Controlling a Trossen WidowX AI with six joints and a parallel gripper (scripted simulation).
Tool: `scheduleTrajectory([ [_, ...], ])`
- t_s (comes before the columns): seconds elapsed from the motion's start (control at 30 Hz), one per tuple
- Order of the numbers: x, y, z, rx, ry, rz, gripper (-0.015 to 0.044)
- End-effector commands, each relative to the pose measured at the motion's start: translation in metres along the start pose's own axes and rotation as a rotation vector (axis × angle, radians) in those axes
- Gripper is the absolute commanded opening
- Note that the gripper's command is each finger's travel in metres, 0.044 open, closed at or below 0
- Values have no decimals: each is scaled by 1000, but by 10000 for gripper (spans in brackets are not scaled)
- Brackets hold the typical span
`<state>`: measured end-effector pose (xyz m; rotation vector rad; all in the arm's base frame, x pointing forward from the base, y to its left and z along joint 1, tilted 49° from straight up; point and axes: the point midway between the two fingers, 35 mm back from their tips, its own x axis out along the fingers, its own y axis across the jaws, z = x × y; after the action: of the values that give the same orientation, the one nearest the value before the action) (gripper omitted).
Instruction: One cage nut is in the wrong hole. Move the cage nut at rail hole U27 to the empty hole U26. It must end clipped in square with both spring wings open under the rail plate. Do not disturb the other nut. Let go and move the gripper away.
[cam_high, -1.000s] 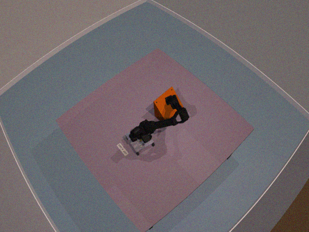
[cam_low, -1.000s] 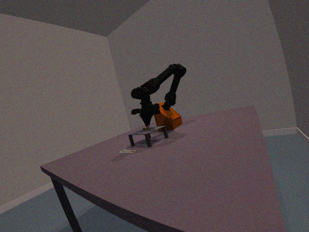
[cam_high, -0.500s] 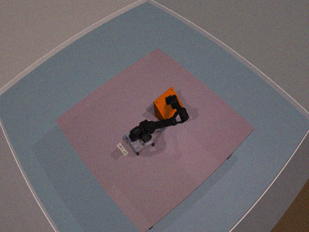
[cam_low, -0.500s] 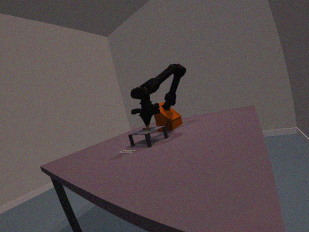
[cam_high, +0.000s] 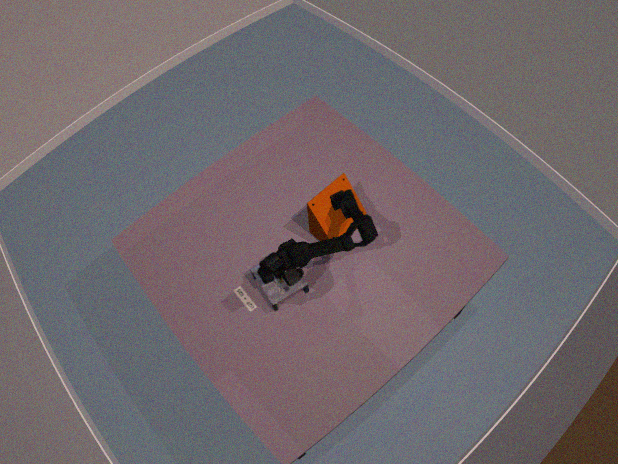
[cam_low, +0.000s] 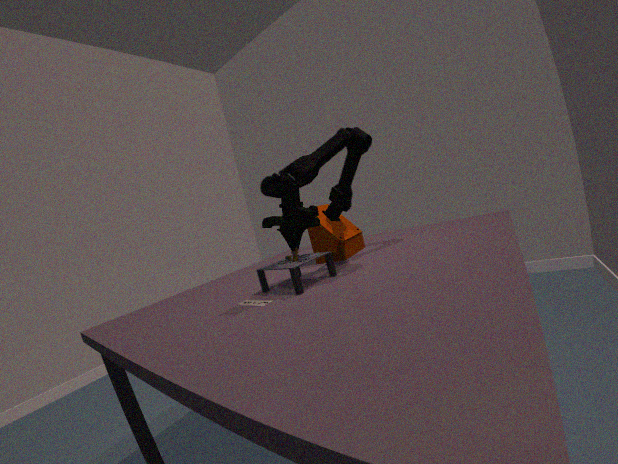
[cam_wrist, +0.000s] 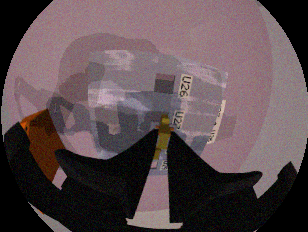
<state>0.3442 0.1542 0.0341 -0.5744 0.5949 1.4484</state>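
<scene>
Gripping brass-coloured cage nut (cam_low: 295, 255) (cam_wrist: 164, 134) at U27, tool (cam_low: 295, 250) (cam_wrist: 164, 134) stands narrow over rail plate (cam_high: 285, 295) (cam_low: 280, 265) (cam_wrist: 130, 77). U26 hole (cam_wrist: 164, 83) sits vacant. Tilted pull could snag wings, likely slipping nut; low sideways travel could scrape plate.

Orange block (cam_high: 320, 200) (cam_low: 350, 245) (cam_wrist: 42, 142) stands near rail plate (cam_high: 286, 292) (cam_low: 280, 265) (cam_wrist: 125, 75)

The jaws (cam_low: 295, 249) point down, closed on something small.
</scene>
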Motion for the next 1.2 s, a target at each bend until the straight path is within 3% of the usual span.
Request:
scheduleTrajectory([
  [0.0, -1, 0, 1, -3, -4, 1, 26],
  [1.17, -8, -2, 0, -3, -3, 1, 26],
])
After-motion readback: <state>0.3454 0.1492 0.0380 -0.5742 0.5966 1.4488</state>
